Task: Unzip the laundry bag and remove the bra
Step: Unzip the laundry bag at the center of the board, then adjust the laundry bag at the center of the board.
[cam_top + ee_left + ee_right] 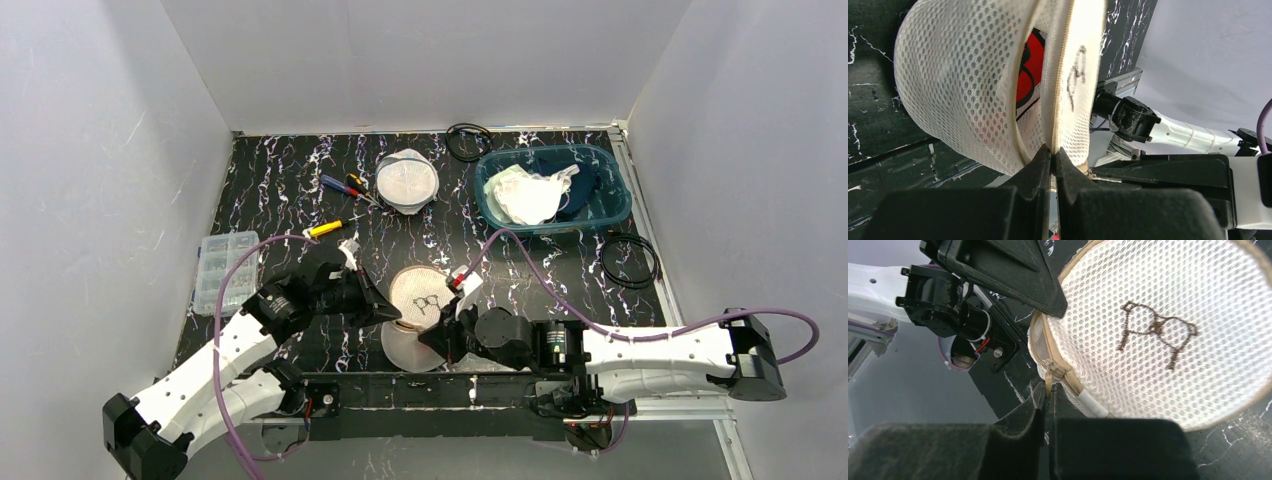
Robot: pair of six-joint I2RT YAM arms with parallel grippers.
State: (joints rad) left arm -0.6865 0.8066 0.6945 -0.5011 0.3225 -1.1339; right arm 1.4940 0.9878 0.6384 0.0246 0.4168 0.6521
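The round white mesh laundry bag [420,300] with a brown bra drawing lies near the table's front edge, between both grippers. My left gripper [1053,151] is shut on the bag's zipper seam at its left rim. The zipper is partly open, and red fabric [1029,65], apparently the bra, shows through the gap in the left wrist view. My right gripper [1046,388] is shut on the tan zipper pull [1048,376] at the bag's [1158,325] lower edge. In the top view the left gripper [388,312] and right gripper [437,335] meet at the bag's front.
A second white mesh bag [407,182] lies at the back centre. A teal basket [620,205] with clothes stands back right. Screwdrivers [345,186], a clear parts box [222,268] and black cable loops [629,260] lie around.
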